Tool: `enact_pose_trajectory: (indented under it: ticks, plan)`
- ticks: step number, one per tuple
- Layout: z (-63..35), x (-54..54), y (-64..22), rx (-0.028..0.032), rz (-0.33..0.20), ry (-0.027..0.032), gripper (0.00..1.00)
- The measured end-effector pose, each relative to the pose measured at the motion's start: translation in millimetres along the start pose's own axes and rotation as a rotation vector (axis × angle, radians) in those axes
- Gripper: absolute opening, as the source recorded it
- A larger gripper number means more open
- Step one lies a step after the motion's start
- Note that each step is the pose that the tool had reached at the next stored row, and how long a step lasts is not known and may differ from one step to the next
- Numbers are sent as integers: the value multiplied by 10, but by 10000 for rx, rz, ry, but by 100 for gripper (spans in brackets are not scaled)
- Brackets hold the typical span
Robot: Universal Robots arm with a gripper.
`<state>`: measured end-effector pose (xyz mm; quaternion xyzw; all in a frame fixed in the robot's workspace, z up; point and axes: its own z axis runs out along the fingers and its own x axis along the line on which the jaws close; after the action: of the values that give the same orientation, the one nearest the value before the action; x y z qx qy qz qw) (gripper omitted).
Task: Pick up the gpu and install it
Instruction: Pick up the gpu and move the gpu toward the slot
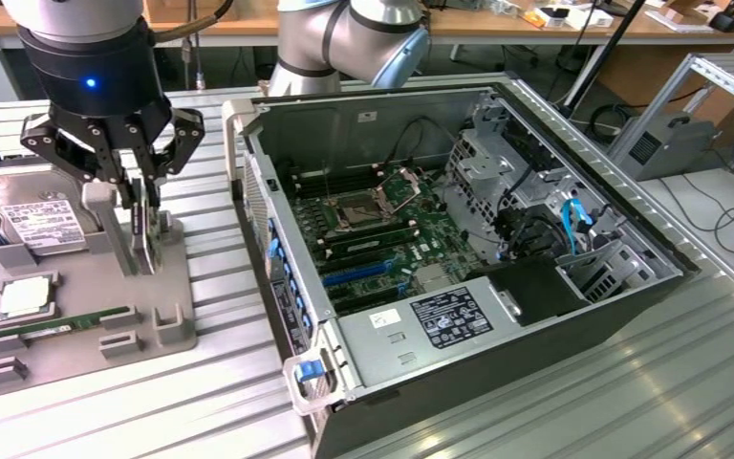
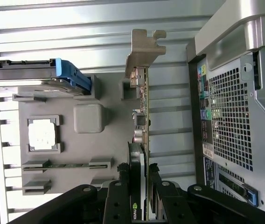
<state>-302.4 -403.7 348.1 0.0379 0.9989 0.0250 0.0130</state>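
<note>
The arm's jaws pinch the gpu from both faces. The card hangs on edge above the grey holder, which lies on the worktop beside the open case. The card is already clear of its slot there.

The grip sits towards the end away from the bracket, so most of the card hangs out past the jaws. In my judgement that is the main risk: now that the holder no longer props it, the bracket end may droop or swing. A tilted card will not meet a slot squarely.

One jaw appears to bear on the fan housing rather than the bare board. A smooth or rounded surface there could let the card creep.

Leaving the holder, the bracket passed close to a small post. Any sideways drift on the way up could have snagged it and dragged the holder, disturbing the hard drive, the cpu and the memory stick.

At the case, the bracket tongue has to clear the rear wall while the card edge meets a slot on the motherboard. The loose cables lie close. Pressing down while skewed could bend the bracket or strain the slot.
</note>
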Motion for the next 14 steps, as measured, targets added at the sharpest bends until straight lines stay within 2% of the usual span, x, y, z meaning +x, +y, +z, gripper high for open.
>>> enact_pose_trajectory:
  ticks: [14]
  plan:
    - [-89,-2,5,-33,1,3,27]
